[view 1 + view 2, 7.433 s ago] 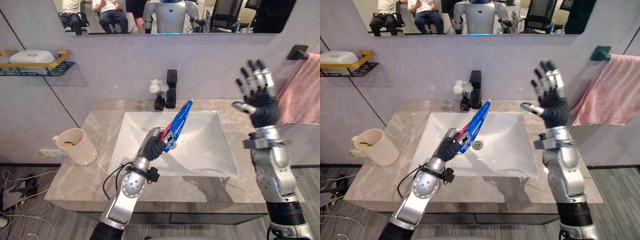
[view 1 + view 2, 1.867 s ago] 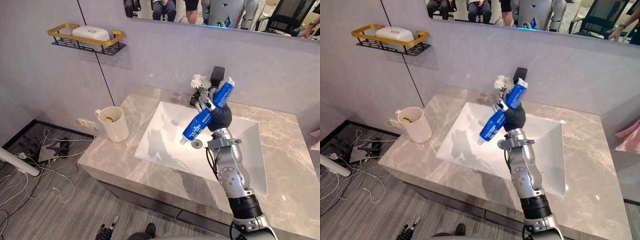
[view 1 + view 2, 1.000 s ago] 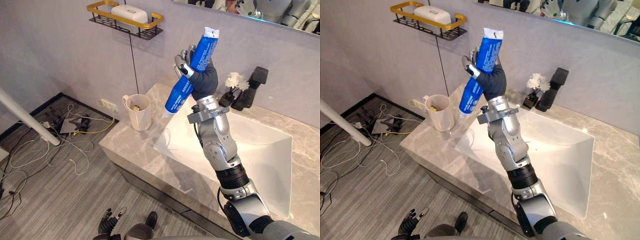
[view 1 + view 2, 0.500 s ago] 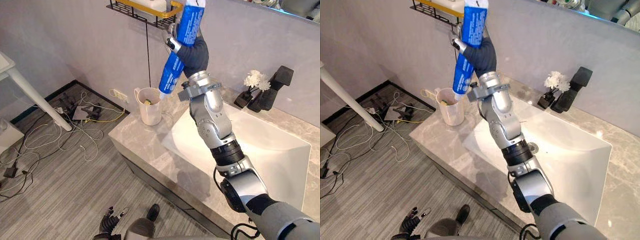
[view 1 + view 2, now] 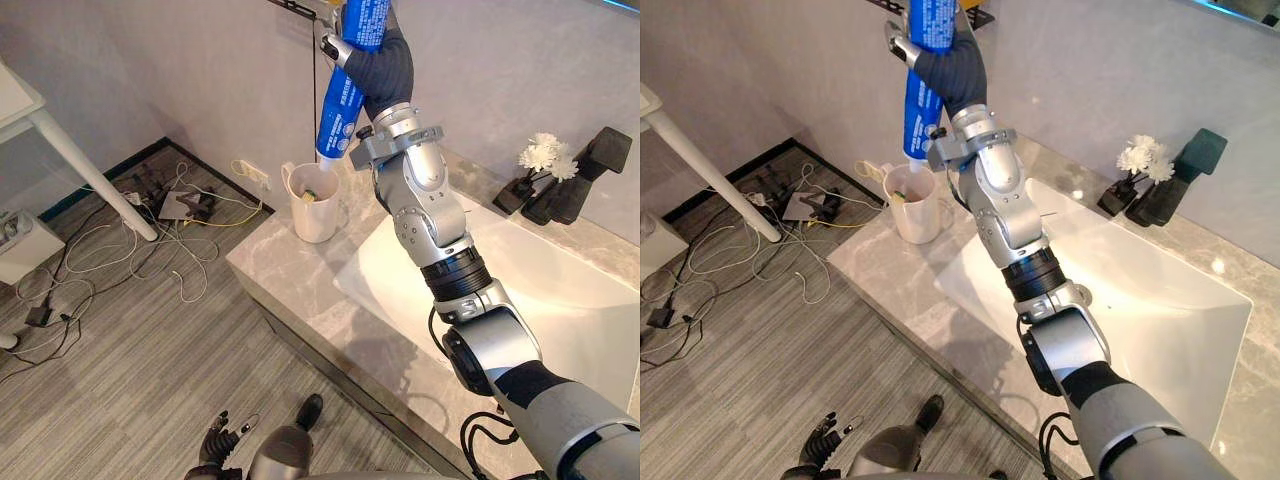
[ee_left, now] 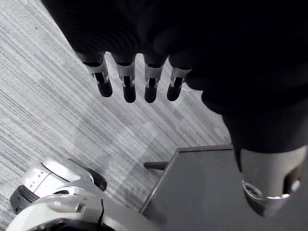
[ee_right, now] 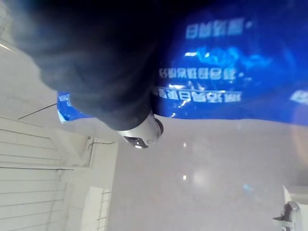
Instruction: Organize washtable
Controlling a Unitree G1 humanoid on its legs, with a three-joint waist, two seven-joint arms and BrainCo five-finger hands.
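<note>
My right hand (image 5: 383, 68) is shut on a blue toothpaste tube (image 5: 340, 100), held nearly upright with its white cap end down. The cap end hangs just above a cream mug (image 5: 316, 206) at the left end of the marble counter (image 5: 300, 290). Something small and yellowish lies inside the mug. In the right wrist view the tube (image 7: 226, 82) runs across my curled hand (image 7: 115, 62). My left hand (image 6: 125, 79) hangs low over the striped floor, its fingers straight and holding nothing.
A white sink (image 5: 540, 290) is set into the counter to the mug's right, with a black faucet (image 5: 583, 188) and a small black vase of white flowers behind it. A black wall shelf (image 5: 970, 14) is above my hand. A white table leg (image 5: 90, 175) and cables (image 5: 170, 225) are on the floor to the left.
The view has swung left. My right hand has taken the tube from my left and carried it from over the sink to over the mug, standing it more upright. The left hand is now lowered and empty.
</note>
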